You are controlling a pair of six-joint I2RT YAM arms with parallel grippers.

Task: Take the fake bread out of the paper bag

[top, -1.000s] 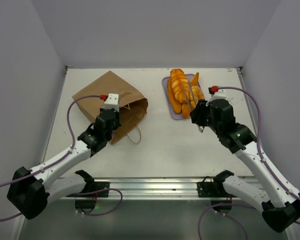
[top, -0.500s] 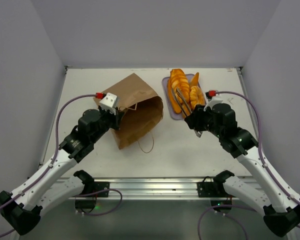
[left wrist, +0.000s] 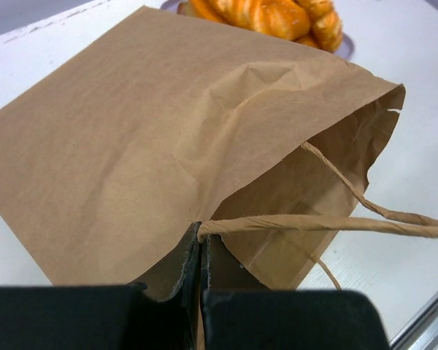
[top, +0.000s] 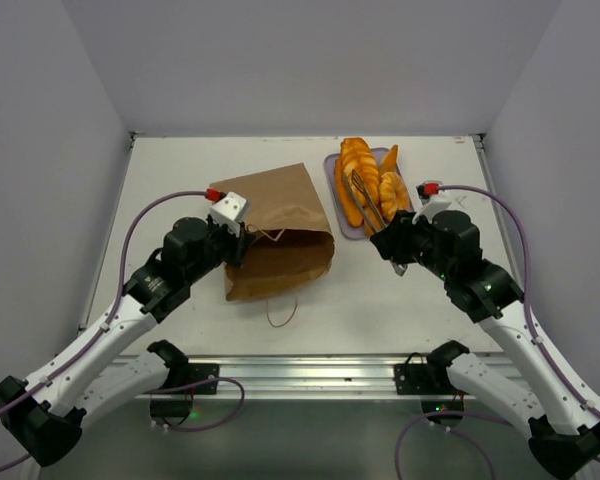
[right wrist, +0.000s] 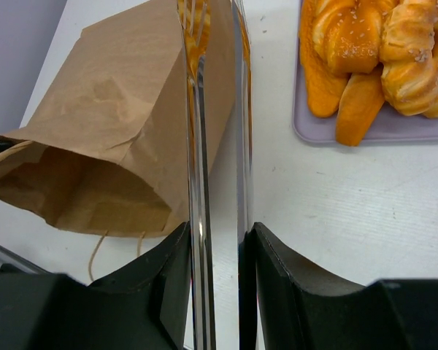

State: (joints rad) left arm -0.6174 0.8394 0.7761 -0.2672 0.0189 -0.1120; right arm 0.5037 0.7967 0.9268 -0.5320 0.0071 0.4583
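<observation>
The paper bag lies on its side left of centre, its mouth held open toward the near right. My left gripper is shut on the bag's upper rim where a string handle comes out. Inside the mouth only brown paper shows. The fake bread is piled on a lavender tray at the back right. My right gripper holds thin metal tongs, whose arms point over the tray's near end. The bread also shows in the left wrist view and the right wrist view.
A second string handle loops onto the table in front of the bag. The tray's edge lies just right of the tongs. Grey walls enclose the table on three sides, and a metal rail runs along the near edge.
My left gripper has risen and swung right with the bag's rim, so the bag has turned and its mouth has opened. The right gripper with the tongs has shifted slightly left.
</observation>
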